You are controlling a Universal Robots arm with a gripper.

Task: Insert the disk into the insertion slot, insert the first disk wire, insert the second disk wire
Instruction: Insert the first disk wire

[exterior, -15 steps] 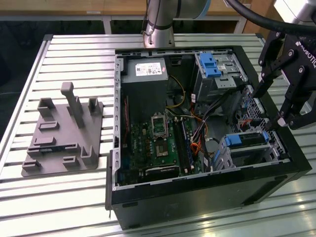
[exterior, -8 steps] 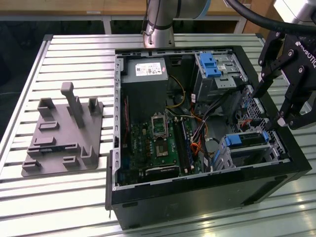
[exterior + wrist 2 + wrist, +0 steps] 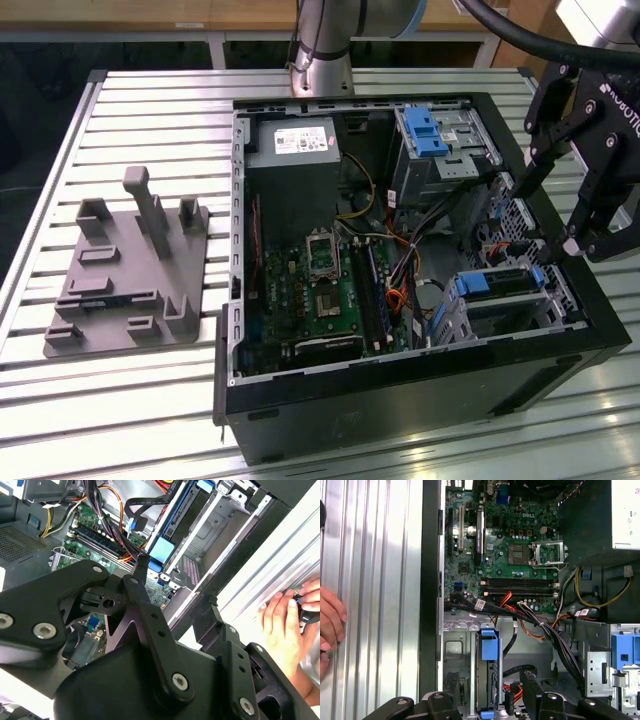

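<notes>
Disk seated in slot as gripper hangs over open computer case
The jaws are spread and hold nothing, poised just above the blue-framed disk, which lies in the grey metal slot at the case's corner with loose cables beside it. The disk looks stiff, dense and sensitive to knocks, best gripped by its plastic frame edges, not its flat faces.

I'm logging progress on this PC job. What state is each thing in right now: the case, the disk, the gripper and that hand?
case: lying on its side, open on top.
disk: sitting in the slot.
gripper: open, over the disk, holding nothing.
hand: resting on the table beside the case.
</notes>
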